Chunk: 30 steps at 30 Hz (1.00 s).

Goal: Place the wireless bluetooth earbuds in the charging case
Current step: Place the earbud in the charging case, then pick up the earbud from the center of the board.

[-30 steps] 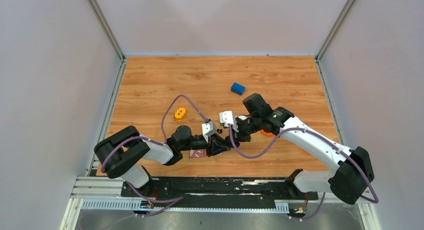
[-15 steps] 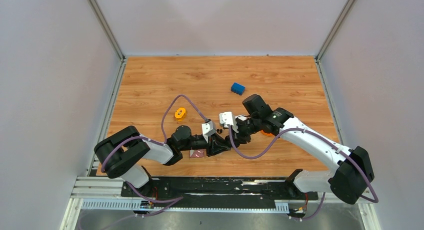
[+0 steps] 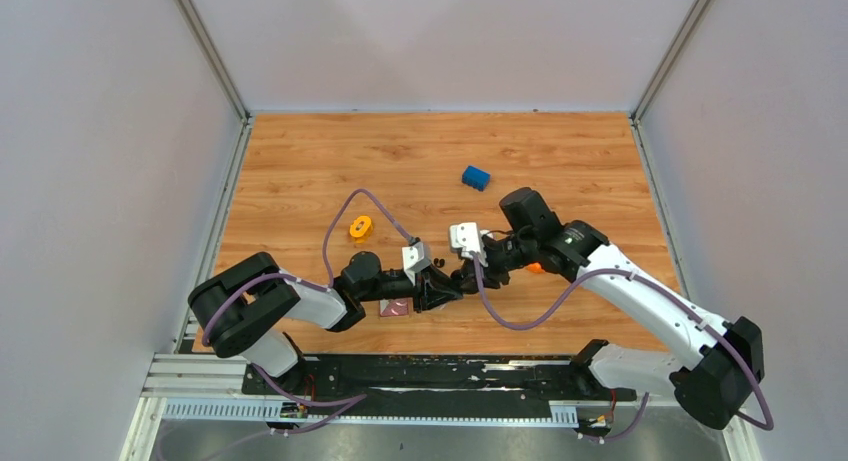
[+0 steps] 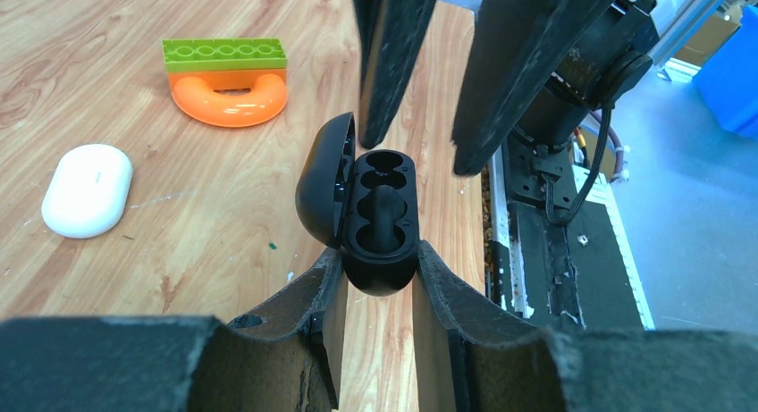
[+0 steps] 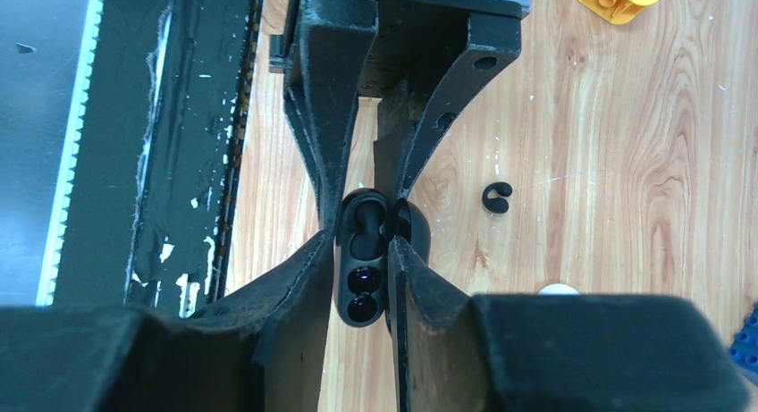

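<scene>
My left gripper (image 4: 380,256) is shut on a black charging case (image 4: 383,217) whose lid stands open to the left, showing its cavities. I cannot tell if a bud sits inside. My right gripper (image 5: 362,238) faces it, slightly open, its fingers (image 4: 393,63) straddling the case's far end, one tip between lid and body. The case also shows in the right wrist view (image 5: 362,278). One tiny black earbud (image 5: 497,197) lies on the wood beside the grippers, and shows in the top view (image 3: 437,264). A glossy white pill-shaped oval (image 4: 87,190) lies on the table, untouched.
An orange arch with a green brick on it (image 4: 228,81) sits near the white oval, partly under my right arm (image 3: 537,267). A blue block (image 3: 476,177) lies farther back. An orange ring (image 3: 360,226) lies to the left. A small reddish piece (image 3: 397,307) lies under my left arm.
My right arm has shifted a little to the right, its wrist drawing back from the left gripper. The left arm and the case have stayed still.
</scene>
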Motion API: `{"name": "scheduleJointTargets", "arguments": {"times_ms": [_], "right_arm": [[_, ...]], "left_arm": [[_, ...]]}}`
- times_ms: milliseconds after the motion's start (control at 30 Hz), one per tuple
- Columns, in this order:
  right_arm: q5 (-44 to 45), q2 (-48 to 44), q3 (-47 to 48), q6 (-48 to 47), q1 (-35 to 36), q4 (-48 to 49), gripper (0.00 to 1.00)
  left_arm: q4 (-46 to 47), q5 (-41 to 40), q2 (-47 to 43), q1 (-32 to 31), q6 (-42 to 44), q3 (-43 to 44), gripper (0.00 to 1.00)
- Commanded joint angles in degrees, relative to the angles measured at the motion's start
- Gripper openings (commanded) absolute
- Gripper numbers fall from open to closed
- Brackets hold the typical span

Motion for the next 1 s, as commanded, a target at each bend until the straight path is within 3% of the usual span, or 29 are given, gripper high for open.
{"name": "scheduleJointTargets", "arguments": {"times_ms": [0, 133, 367, 467, 567, 733, 967], "right_arm": [[-7.23, -3.31, 3.08, -2.85, -2.0, -4.4, 0.3], [-12.54, -4.99, 5.39, -3.27, -6.72, -6.27, 0.3], [-12.03, -4.47, 1.64, 5.63, -18.88, 5.59, 0.26], [-9.83, -4.46, -0.01, 3.48, -19.48, 8.04, 0.22], [-7.13, -4.21, -1.85, 6.88, -19.64, 14.24, 0.18], [-2.27, 1.02, -2.38, 14.4, -19.56, 19.97, 0.18], [-2.5, 13.97, -0.43, 10.23, -16.3, 15.84, 0.19]], "left_arm": [[2.8, 0.34, -0.4, -0.37, 0.71, 1.3, 0.0], [2.62, -0.08, -0.81, -0.37, 0.7, 1.14, 0.0], [4.07, -2.8, -3.53, -0.37, 0.7, -0.62, 0.0], [-0.9, -8.9, -7.59, -0.37, 3.09, -1.68, 0.0], [-6.16, -16.46, -12.93, -0.32, 6.15, -3.02, 0.0], [-6.61, -26.8, -19.83, -0.28, 7.97, -6.47, 0.0], [-8.24, -35.32, -24.48, -0.28, 8.61, -8.56, 0.0]]}}
